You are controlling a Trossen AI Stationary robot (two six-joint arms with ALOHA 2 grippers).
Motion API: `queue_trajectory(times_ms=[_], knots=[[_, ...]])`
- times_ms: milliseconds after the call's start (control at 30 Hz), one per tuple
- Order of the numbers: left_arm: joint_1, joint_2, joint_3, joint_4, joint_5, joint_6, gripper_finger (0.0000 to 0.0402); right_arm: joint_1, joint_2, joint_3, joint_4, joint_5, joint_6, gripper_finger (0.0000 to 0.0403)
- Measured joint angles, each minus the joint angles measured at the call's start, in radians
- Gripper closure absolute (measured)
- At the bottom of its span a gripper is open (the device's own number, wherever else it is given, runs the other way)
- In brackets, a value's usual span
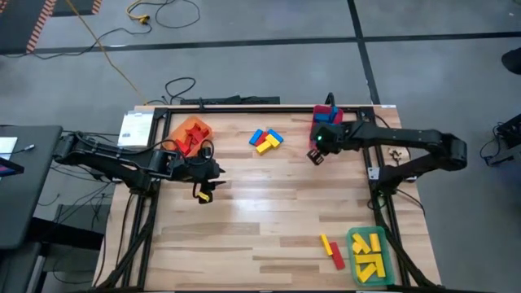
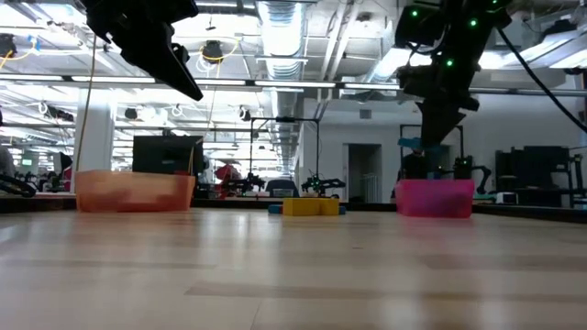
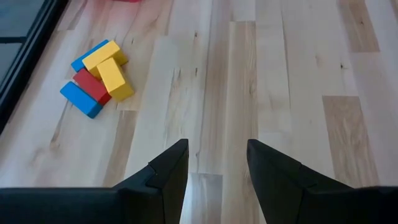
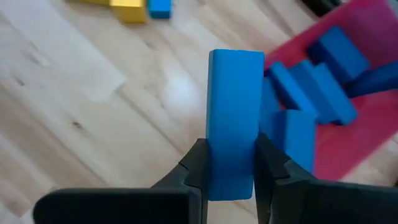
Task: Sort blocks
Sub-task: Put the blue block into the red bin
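**A:** Where's your right tool (image 4: pixel 229 167) now, and what's in it?

**B:** It's clamped on a blue block (image 4: pixel 234 121). You can see the block standing up out of the fingers (image 4: pixel 193 168), its long axis running straight on from the tool, one pad on each long face. From above, the tool (image 1: pixel 316 155) hangs over the surface (image 1: pixel 269 212) just short of the red bin (image 1: pixel 327 116).

**A:** So which way does the bin lie from the tool?

**B:** Ahead of it and off to one side. In the right wrist view the red bin (image 4: pixel 348 118) already holds several blue blocks, and its near edge sits close past the held block. I'd say you only need a short carry toward the bin before letting go, and the block should drop lengthwise among the others.

**A:** And the rest of the blocks?

**B:** A small mixed pile (image 1: pixel 266 140) of blue, yellow and red lies beyond your right tool, between the two arms. Your left tool (image 3: pixel 217 165) stands apart and empty, facing that pile (image 3: pixel 97 77) from some way off.

**A:** Which arm takes the pile next?

**B:** The right is busy, so the left looks the freer one, though the pile lies roughly midway between them.
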Motion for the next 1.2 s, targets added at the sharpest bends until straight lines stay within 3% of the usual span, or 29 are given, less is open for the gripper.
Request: queue_trajectory(times_ms=[467, 1200], knots=[[0.000, 0.000, 0.000, 0.000, 0.000, 0.000, 0.0243, -0.213, -0.027, 0.000, -0.056, -0.001, -0.130, 0.0327], [0.000, 0.000, 0.000, 0.000, 0.000, -0.001, 0.0243, -0.243, -0.027, 0.001, -0.054, -0.019, -0.179, 0.0327]])
